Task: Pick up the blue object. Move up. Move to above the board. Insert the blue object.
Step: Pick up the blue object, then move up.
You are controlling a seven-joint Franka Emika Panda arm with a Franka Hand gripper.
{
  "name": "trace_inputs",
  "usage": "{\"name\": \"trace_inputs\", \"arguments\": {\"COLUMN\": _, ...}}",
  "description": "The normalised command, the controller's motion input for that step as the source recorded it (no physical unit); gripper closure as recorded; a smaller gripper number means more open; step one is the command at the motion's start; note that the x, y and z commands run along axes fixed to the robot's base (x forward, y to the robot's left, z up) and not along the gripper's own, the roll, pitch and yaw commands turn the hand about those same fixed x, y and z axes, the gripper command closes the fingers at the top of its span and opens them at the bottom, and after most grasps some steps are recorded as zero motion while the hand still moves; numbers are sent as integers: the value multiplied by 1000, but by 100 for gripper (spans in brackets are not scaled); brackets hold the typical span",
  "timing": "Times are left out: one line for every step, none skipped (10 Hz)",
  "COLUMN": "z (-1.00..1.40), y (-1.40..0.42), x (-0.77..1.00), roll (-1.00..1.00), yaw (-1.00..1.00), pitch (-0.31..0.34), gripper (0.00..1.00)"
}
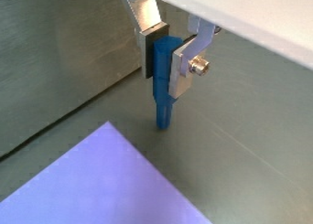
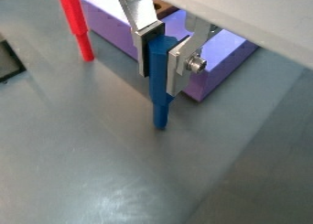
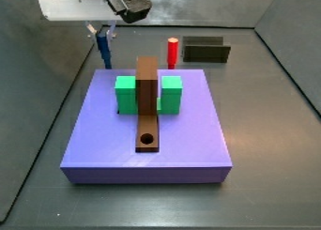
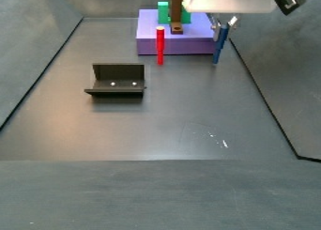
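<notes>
Claw has its plates clamped on the upper end of the blue object; both wrist views show the peg pinched between the pads, hanging upright with its lower end pointing down at the grey floor.

Progress: grasp looks done. Whether the lift has started is hard to call. In a wrist view the tip sits right at the floor with a faint shadow, so I'd say barely off it or just touching. Remaining: move up, carry over the board, line up with the hole, insert.

Location: in a side view the blue object is in the upper left of the frame, just beyond the back left corner of the purple slab, beside it rather than above it.

View differences:
- A side view shows the board lying along the slab between two green blocks, with the hole at its near end. The wrist views show no more than a small part of the board, in the second one.
- A side view shows the fixture left of centre, well apart from everything.
- The red peg stands upright near the slab in a wrist view; in a side view it's in the upper middle.
- Only the wrist views resolve the grip itself.
</notes>
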Motion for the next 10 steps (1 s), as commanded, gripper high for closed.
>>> {"name": "trace_inputs", "arguments": {"z": 0, "y": 0, "x": 0, "roll": 0, "yaw": 0, "pitch": 0, "gripper": 100}}
{"name": "trace_inputs", "arguments": {"z": 0, "y": 0, "x": 0, "roll": 0, "yaw": 0, "pitch": 0, "gripper": 100}}
{"name": "trace_inputs", "arguments": {"z": 0, "y": 0, "x": 0, "roll": 0, "yaw": 0, "pitch": 0, "gripper": 100}}
{"name": "trace_inputs", "arguments": {"z": 0, "y": 0, "x": 0, "roll": 0, "yaw": 0, "pitch": 0, "gripper": 100}}
{"name": "trace_inputs", "arguments": {"z": 0, "y": 0, "x": 0, "roll": 0, "yaw": 0, "pitch": 0, "gripper": 100}}
{"name": "trace_inputs", "arguments": {"z": 0, "y": 0, "x": 0, "roll": 0, "yaw": 0, "pitch": 0, "gripper": 100}}
{"name": "trace_inputs", "arguments": {"z": 0, "y": 0, "x": 0, "roll": 0, "yaw": 0, "pitch": 0, "gripper": 100}}
{"name": "trace_inputs", "arguments": {"z": 0, "y": 0, "x": 0, "roll": 0, "yaw": 0, "pitch": 0, "gripper": 100}}
{"name": "trace_inputs", "arguments": {"z": 833, "y": 0, "x": 0, "roll": 0, "yaw": 0, "pitch": 0, "gripper": 100}}
{"name": "trace_inputs", "arguments": {"z": 787, "y": 29, "x": -25, "roll": 3, "yaw": 20, "pitch": 29, "gripper": 100}}
